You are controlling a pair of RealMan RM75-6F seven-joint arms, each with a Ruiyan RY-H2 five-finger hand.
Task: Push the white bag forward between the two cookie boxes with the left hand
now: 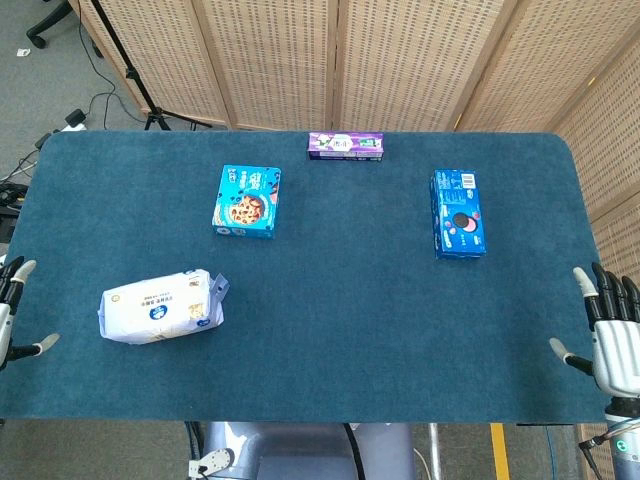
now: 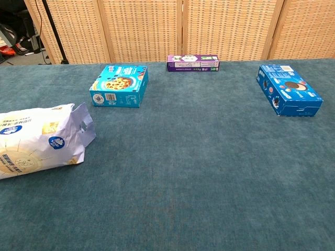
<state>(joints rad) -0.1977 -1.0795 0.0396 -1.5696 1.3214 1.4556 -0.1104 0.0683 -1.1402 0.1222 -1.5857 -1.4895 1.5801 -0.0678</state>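
Observation:
The white bag [image 1: 160, 306] [image 2: 36, 141] lies on its side at the near left of the table, with blue print on it. A light blue cookie box [image 1: 247, 201] [image 2: 119, 86] lies beyond it to the right. A darker blue cookie box [image 1: 459, 213] [image 2: 288, 89] lies at the far right. At the table's left edge my left hand [image 1: 12, 315] is open with fingers spread, apart from the bag. My right hand [image 1: 608, 337] is open at the right edge. Neither hand shows in the chest view.
A purple box [image 1: 345, 146] [image 2: 192, 63] lies at the table's far edge, in the middle. The blue cloth-covered table [image 1: 330, 300] stretches between the two cookie boxes. Wicker screens stand behind the table.

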